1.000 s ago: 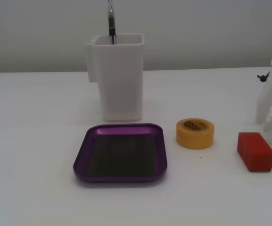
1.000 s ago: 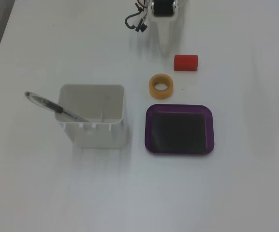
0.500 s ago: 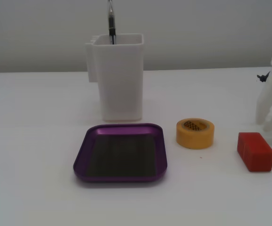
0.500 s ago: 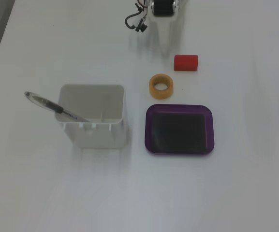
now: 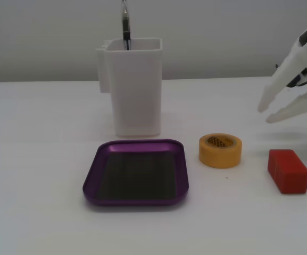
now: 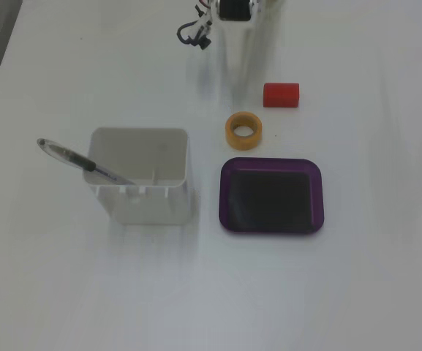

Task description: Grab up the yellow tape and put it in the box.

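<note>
The gripper (image 5: pixel 266 114) hangs in the air with its jaws a little apart, holding nothing, and the yellow tape (image 5: pixel 220 150) lies on the table at about eight o'clock from it, just beside the box (image 5: pixel 137 171).

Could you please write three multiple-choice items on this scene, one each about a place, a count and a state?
1. Where does the yellow tape lie?
A. on the table between the box and the red block
B. inside the box
C. inside the white container

2. How many pens stand in the white container?
A. none
B. one
C. three

3. What does the gripper hold?
A. the tape
B. the block
C. nothing

Key: 1 A, it sits on bare table; 2 B, one pen leans out; 3 C, the fingers are apart in the air.
</note>
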